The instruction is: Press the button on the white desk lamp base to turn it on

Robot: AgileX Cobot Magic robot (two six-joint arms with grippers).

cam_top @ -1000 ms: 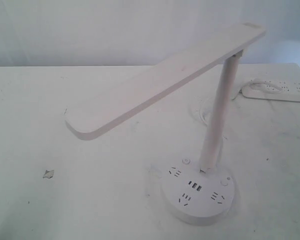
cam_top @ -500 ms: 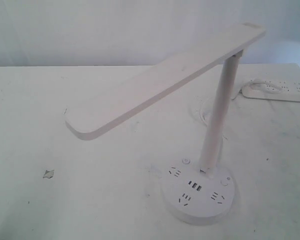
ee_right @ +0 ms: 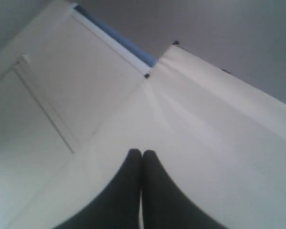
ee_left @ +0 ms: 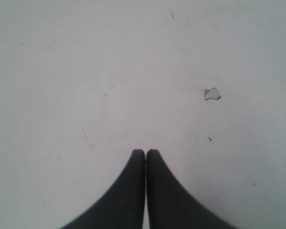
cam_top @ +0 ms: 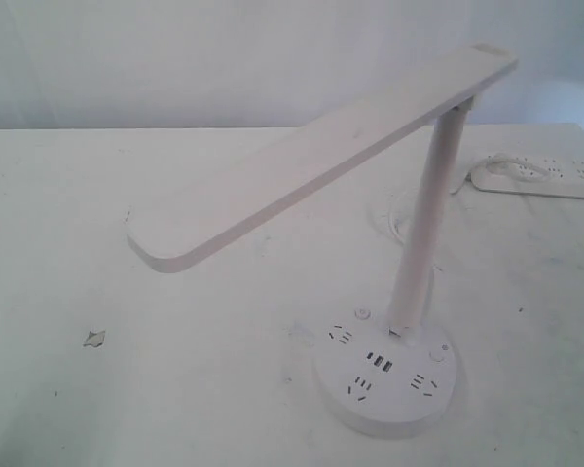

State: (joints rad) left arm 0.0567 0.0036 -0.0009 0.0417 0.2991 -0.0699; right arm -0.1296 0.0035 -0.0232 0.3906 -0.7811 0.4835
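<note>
The white desk lamp base [cam_top: 387,401] sits on the white table at the front right of the exterior view, a round disc with grey socket holes and dark USB slots. The button [cam_top: 436,355] is a tiny round white spot on the disc's right side, just right of the slim post [cam_top: 423,233]. The long flat head [cam_top: 311,165] reaches out to the left. Neither gripper shows in the exterior view. My left gripper [ee_left: 146,151] is shut and empty above bare table. My right gripper [ee_right: 142,152] is shut and empty, facing white wall panels, with the lamp out of its view.
A long white power strip [cam_top: 545,175] with a coiled cord lies at the back right of the table. A small chipped patch [cam_top: 95,339] marks the table [cam_top: 68,233] at the front left, and the same chipped patch [ee_left: 212,94] shows in the left wrist view.
</note>
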